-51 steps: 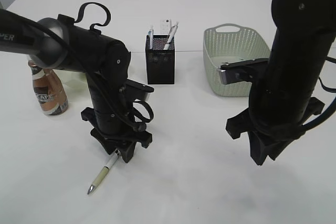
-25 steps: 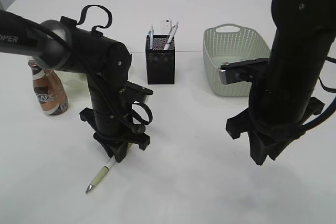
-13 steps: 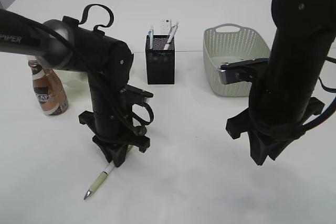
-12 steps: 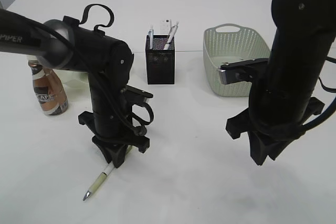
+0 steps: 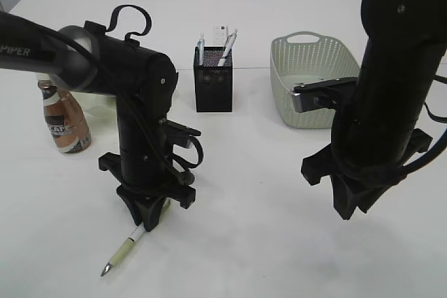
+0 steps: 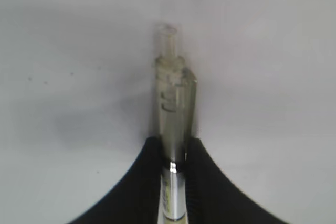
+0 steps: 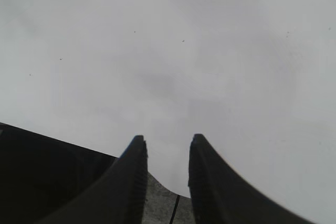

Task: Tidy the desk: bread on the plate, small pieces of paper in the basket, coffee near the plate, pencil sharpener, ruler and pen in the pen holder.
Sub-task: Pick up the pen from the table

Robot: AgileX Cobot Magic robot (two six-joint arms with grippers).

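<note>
Since two seconds ago our left claw (image 5: 145,222) has drawn back toward the counter's near edge, and the pen (image 5: 124,249) has come with it, its tip now lower and further left in the exterior view. We see this claw closed on the pen: in the left wrist view the two dark fingers (image 6: 146,182) press on either side of the clear barrel (image 6: 172,129), whose push-button end points away from the camera. Below the claw the pale green grip and metal tip slant down toward the counter (image 5: 265,242); we cannot tell whether the tip touches it.

Our right claw (image 7: 165,171) hangs above bare counter near the right edge, its fingers parted with nothing between them.

Toward the far side the pen holder (image 5: 213,78) stands near the middle, already carrying pens and a white ruler. Right of it sits the basket (image 5: 307,82). By the left edge the coffee (image 5: 63,120) stands upright, partly behind our left arm.
</note>
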